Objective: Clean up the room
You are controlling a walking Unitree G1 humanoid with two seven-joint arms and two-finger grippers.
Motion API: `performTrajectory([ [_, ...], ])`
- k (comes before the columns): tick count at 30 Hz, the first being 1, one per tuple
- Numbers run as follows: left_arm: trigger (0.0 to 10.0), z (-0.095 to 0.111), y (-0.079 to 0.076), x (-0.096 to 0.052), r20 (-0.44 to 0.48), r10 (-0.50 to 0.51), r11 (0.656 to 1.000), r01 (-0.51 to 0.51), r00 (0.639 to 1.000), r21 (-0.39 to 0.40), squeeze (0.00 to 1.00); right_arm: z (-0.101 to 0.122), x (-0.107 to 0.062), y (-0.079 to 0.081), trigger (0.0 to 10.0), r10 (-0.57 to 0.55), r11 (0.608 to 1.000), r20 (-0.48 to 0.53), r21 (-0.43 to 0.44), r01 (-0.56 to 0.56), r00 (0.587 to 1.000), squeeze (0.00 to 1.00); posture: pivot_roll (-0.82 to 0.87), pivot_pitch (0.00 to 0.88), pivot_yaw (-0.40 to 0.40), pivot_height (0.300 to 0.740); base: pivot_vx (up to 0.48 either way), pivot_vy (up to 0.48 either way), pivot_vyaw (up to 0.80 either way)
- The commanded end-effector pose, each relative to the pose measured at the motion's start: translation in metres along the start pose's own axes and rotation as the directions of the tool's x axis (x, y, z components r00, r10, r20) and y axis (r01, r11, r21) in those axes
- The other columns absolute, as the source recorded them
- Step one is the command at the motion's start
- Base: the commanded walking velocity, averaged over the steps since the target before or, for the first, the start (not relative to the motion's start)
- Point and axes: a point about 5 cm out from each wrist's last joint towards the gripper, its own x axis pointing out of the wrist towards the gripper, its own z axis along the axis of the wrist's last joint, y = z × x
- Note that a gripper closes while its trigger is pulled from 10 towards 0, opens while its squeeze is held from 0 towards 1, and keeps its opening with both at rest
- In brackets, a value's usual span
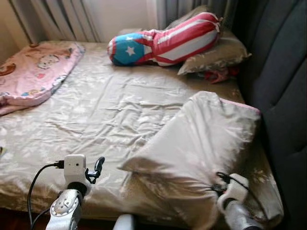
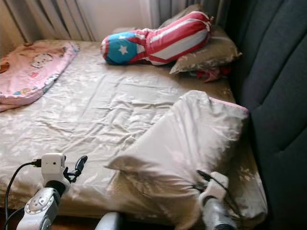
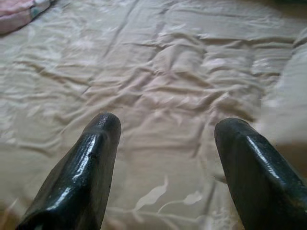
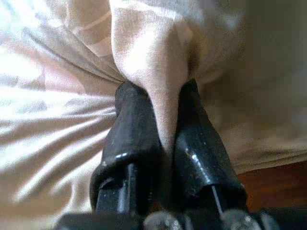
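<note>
A large beige pillow lies tilted on the front right of the bed, one end raised toward the dark headboard. My right gripper is shut on a fold of the pillow's fabric at its near lower corner; its wrist sits by that corner. At the bed's front left, my left gripper hovers open just above the wrinkled beige sheet, with nothing between its fingers.
A red, white and blue striped bolster rests on a second beige pillow at the far end. Something red lies beside it. A pink cartoon blanket covers the far left. The dark padded headboard runs along the right.
</note>
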Motion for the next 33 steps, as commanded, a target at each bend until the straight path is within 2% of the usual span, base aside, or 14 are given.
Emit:
performTrajectory([
  [1,10.0,-0.002,0.002,0.001,0.000,0.015,1.000,-0.015,1.000,-0.006,0.00,0.049,-0.006,-0.052,0.0,-0.191,0.981,0.200,0.009,0.193,0.961,0.00,0.03,0.000,-0.020,0.648,0.000,0.000,0.00],
  [2,10.0,-0.002,0.002,0.001,0.000,0.015,1.000,-0.015,1.000,-0.006,0.00,0.049,-0.006,-0.052,0.0,-0.191,0.981,0.200,0.009,0.193,0.961,0.00,0.03,0.000,-0.020,0.648,0.000,0.000,0.00],
  [6,10.0,-0.007,0.001,0.001,-0.007,0.015,1.000,-0.015,1.000,-0.010,0.00,0.076,-0.018,-0.091,0.0,-0.274,0.956,0.300,-0.014,0.292,0.914,0.00,0.01,0.000,-0.021,0.648,0.000,0.000,0.00],
  [10,10.0,-0.009,0.001,0.001,-0.009,0.014,1.000,-0.014,1.000,-0.011,0.00,0.085,-0.027,-0.114,0.0,-0.326,0.929,0.326,-0.062,0.364,0.887,0.00,0.00,0.000,-0.021,0.648,0.000,0.000,0.00],
  [14,10.0,-0.011,0.002,0.002,-0.004,0.018,1.000,-0.018,1.000,-0.009,0.00,0.085,-0.029,-0.119,0.0,-0.341,0.923,0.330,-0.062,0.380,0.880,0.00,0.01,0.000,-0.022,0.648,0.000,0.000,0.00],
  [18,10.0,-0.011,0.003,0.002,-0.002,0.018,1.000,-0.018,1.000,-0.004,0.00,0.082,-0.025,-0.105,0.0,-0.294,0.926,0.345,-0.127,0.355,0.891,0.00,0.01,0.000,-0.020,0.648,0.000,0.000,0.00],
  [19,10.0,-0.011,0.003,0.003,-0.002,0.018,1.000,-0.018,1.000,-0.004,0.00,0.083,-0.024,-0.103,6.5,-0.287,0.924,0.350,-0.143,0.354,0.892,0.00,0.01,0.000,-0.021,0.648,0.000,0.000,0.00],
  [20,10.0,-0.011,0.002,0.003,-0.001,0.017,1.000,-0.017,1.000,-0.003,0.00,0.084,-0.024,-0.101,10.0,-0.283,0.917,0.368,-0.168,0.362,0.886,0.00,0.01,0.000,-0.021,0.648,0.000,0.000,0.00],
  [25,10.0,-0.012,0.000,0.005,0.001,0.014,1.000,-0.014,1.000,-0.006,0.00,0.096,-0.026,-0.092,10.0,-0.251,0.909,0.463,-0.189,0.371,0.850,0.00,0.02,0.000,-0.024,0.648,0.000,0.000,0.00],
  [26,10.0,-0.013,-0.001,0.005,-0.001,0.015,1.000,-0.015,1.000,-0.011,0.00,0.103,-0.028,-0.088,10.0,-0.225,0.908,0.513,-0.198,0.369,0.828,1.00,0.02,0.000,-0.025,0.648,0.000,0.000,0.00],
  [29,10.0,-0.017,-0.003,0.004,-0.012,0.018,1.000,-0.018,1.000,-0.023,0.00,0.111,-0.029,-0.075,10.0,-0.149,0.911,0.575,-0.237,0.338,0.805,1.00,0.01,0.000,-0.025,0.648,0.000,0.000,0.00],
  [31,10.0,-0.019,-0.004,0.005,-0.017,0.018,0.999,-0.018,1.000,-0.028,0.00,0.112,-0.027,-0.065,10.0,-0.090,0.911,0.579,-0.281,0.302,0.811,0.93,0.01,0.000,-0.027,0.648,0.000,0.000,0.00],
  [32,10.0,-0.019,-0.005,0.005,-0.018,0.017,0.999,-0.018,1.000,-0.031,0.00,0.111,-0.027,-0.062,10.0,-0.080,0.911,0.579,-0.288,0.296,0.811,0.00,0.01,0.000,-0.027,0.648,0.000,0.000,0.00],
  [33,10.0,-0.020,-0.005,0.005,-0.020,0.017,0.999,-0.018,1.000,-0.035,0.00,0.111,-0.026,-0.060,10.0,-0.073,0.911,0.580,-0.293,0.291,0.811,0.00,0.01,0.000,-0.027,0.648,0.000,0.000,0.00],
])
